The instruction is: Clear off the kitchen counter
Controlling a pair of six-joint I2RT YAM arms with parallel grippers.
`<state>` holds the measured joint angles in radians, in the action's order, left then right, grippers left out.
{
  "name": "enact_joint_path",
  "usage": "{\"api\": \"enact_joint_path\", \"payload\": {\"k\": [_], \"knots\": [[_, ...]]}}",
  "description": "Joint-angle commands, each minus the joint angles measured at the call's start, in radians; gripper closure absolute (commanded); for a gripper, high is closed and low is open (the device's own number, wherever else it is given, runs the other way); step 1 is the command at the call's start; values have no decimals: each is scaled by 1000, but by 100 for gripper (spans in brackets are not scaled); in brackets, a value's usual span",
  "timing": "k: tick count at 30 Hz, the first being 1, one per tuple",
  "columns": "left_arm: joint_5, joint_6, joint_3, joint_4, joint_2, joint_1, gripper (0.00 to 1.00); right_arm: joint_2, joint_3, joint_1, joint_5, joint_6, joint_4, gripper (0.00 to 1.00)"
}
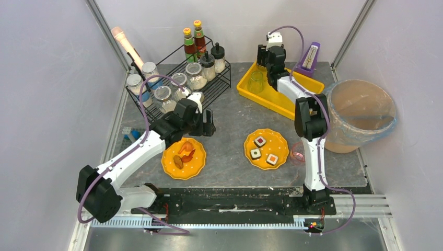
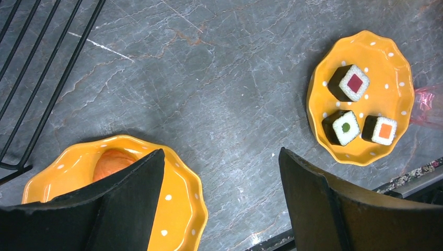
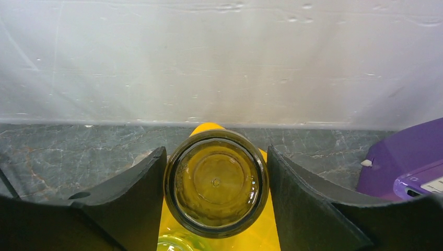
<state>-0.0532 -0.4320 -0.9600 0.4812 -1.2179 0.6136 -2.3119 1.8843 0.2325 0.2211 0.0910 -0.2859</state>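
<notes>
Left wrist view, kitchen counter (image 2: 209, 78) beneath spread left hand (image 2: 220, 157)

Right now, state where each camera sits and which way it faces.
Top external: above, behind the robot, looking down on the kitchen counter; left arm and right arm show.
Left wrist: looking down at the counter past the open left gripper.
Right wrist: facing the back wall; right gripper grips a glass.
Top and left wrist share the sushi plate.
</notes>
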Motion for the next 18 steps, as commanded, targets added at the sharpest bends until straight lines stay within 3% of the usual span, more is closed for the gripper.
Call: {"api": "enact_joint_path", "payload": {"k": [1,4,6,13,18], "knots": [[-8,41,-51,-15,-8,2,14,-16,67,-8,31,-19,-119,58],[8,47,-54,-22,-10,2,14,-2,65,-14,24,-12,-115,19],[18,45,-54,-25,-8,2,14,33,43,-15,11,-8,-110,4],[68,40,-57,-41,2,4,14,272,-153,-15,-18,14,-85,2],[100,39,-68,-53,1,28,14,489,-306,-15,-3,50,42,2]]}}
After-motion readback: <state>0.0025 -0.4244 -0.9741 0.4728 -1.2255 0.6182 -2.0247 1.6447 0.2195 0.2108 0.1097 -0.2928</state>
